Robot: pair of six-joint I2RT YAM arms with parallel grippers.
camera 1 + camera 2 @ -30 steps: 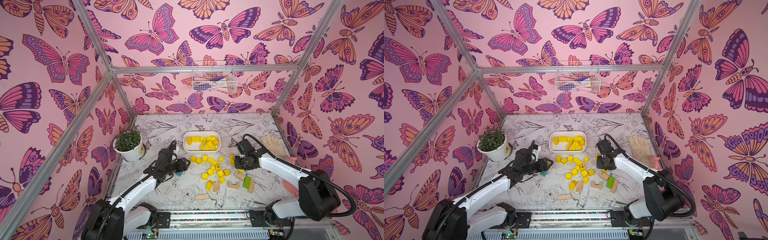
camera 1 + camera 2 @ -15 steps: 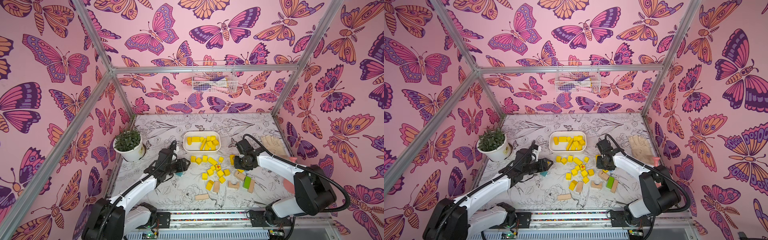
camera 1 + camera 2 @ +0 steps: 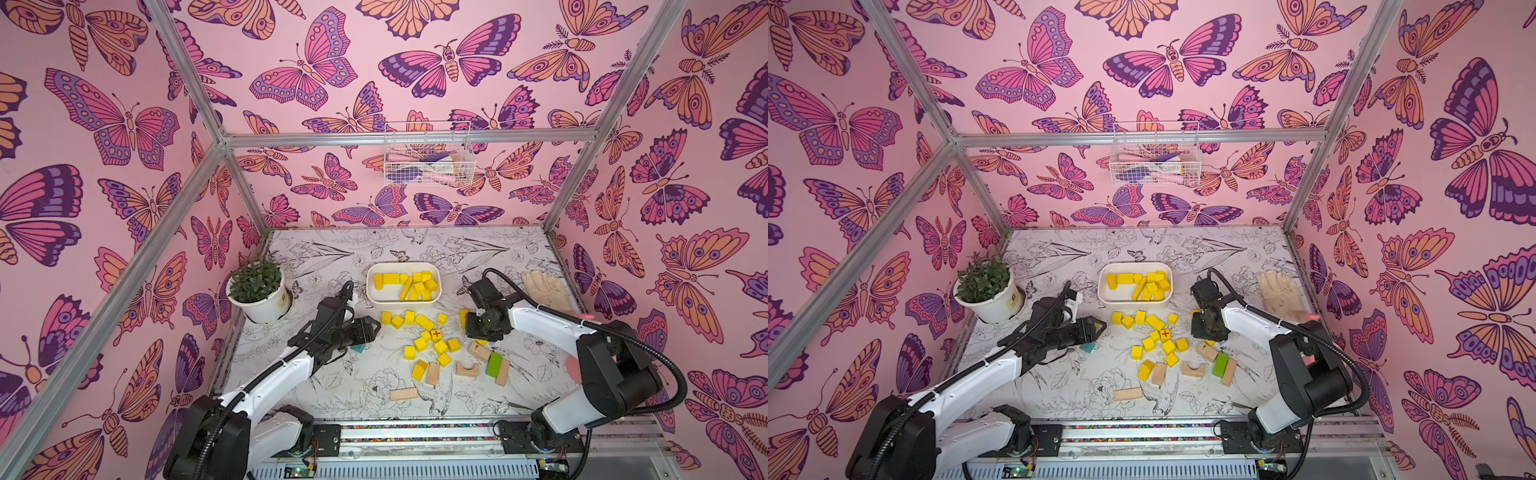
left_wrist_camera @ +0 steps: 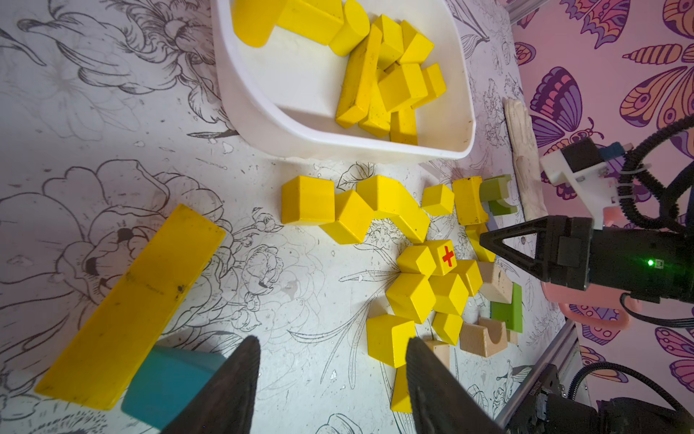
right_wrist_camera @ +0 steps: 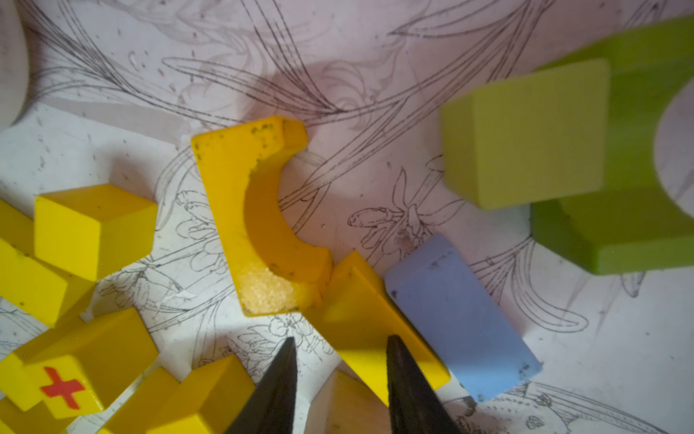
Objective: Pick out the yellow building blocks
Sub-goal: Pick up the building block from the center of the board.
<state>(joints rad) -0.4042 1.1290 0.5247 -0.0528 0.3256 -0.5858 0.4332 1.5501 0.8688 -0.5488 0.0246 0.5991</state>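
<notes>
The left hand (image 4: 332, 340) hangs low over the table (image 3: 353, 395), jaws well apart with nothing between them. The right hand (image 5: 340, 340) stands part open over a yellow wedge (image 5: 375, 323) and clamps nothing visible; I cannot tell whether a fingertip touches it.

A potted plant (image 3: 257, 291) stands at the table's left edge, and a pale glove (image 3: 540, 286) lies at the right. Between them a white tub (image 3: 403, 302) holds about a dozen of the yellow building blocks (image 3: 424, 321). The rest are loose on the table between the hands, the red-cross cube (image 3: 436, 333) among them.

A long yellow plank (image 4: 131, 304) lies beside a teal block (image 4: 169, 375) near the left hand. The wedge touches a yellow arch block (image 5: 259, 218), and a blue block (image 5: 462, 319) lies alongside it. Tan blocks (image 3: 478, 351) and a green block (image 3: 493, 363) lie nearer the front.
</notes>
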